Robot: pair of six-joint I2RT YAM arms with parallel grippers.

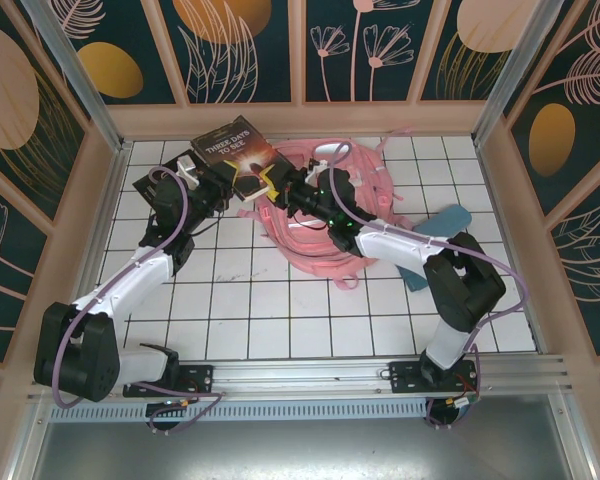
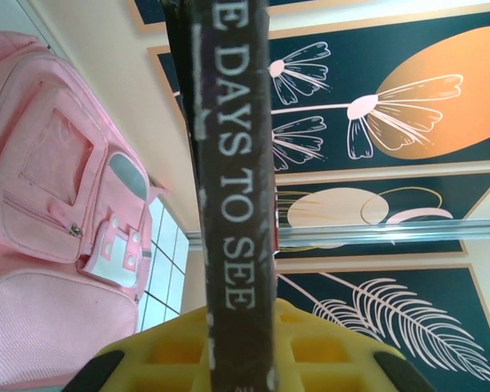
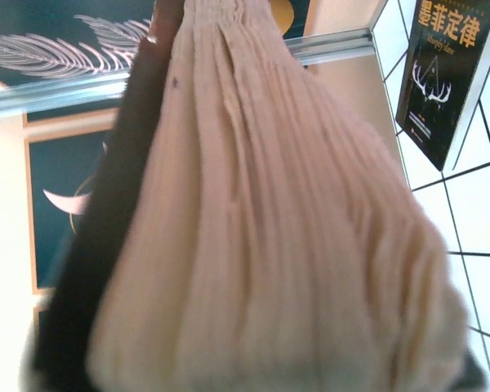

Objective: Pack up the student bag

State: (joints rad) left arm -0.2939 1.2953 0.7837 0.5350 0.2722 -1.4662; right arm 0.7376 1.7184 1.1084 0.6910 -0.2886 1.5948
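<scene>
Packing looks barely begun: the left claw (image 1: 218,183) pinches a dark paperback book (image 1: 232,145) by its spine, and the right claw (image 1: 266,184) sits at its pages, grip unclear. The pink fabric backpack (image 1: 302,243) lies just beside on the white-tiled surface (image 1: 280,310).

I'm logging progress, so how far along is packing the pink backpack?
Nothing looks packed yet: the backpack lies flat. In hand: the brown book, pinched by the left fingers, the right fingers at its page edge. Left: getting it in, then the blue pencil case and the black book.
</scene>
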